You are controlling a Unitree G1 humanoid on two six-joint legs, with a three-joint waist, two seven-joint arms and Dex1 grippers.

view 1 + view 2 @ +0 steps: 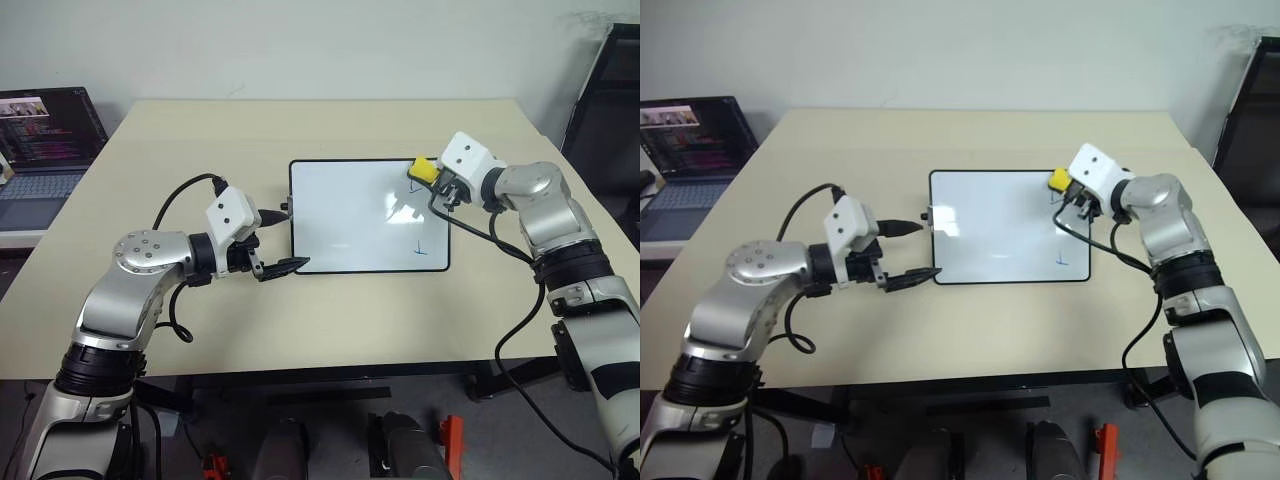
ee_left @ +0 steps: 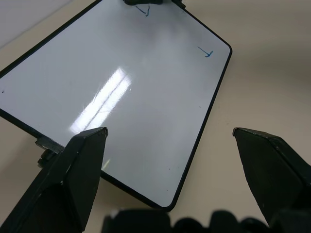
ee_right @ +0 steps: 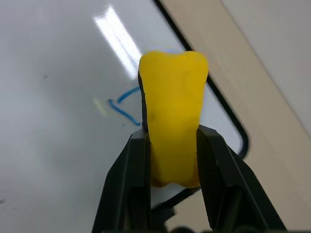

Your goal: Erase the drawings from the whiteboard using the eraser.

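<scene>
Beige worktop is seen from above, with the whiteboard laid flat near its middle, long sides running left to right. A small black knob is noted at the board's left short side.

Right tool is found pressed onto the eraser; the yellow block is pinched between the two black fingers and juts out past their tips. In the head views the eraser is placed over the board's far right corner, at the frame. Contact with the surface cannot be told.

The drawings: one thin blue angle stroke is seen just beside the eraser on the white surface in the right wrist view. A second blue mark, a short upright line with a foot, is noted near the board's near right corner, well apart from the eraser. Both marks are also picked up in the left wrist view, the second at.

Left tool is held spread, nothing between its fingers. It is stationed at the board's left short side near the near left corner, fingers pointing toward the board; one finger lies over the near left corner of the frame in the head view. Touch cannot be told.

A laptop with a lit screen is noted at the far left, off the worktop edge.
</scene>
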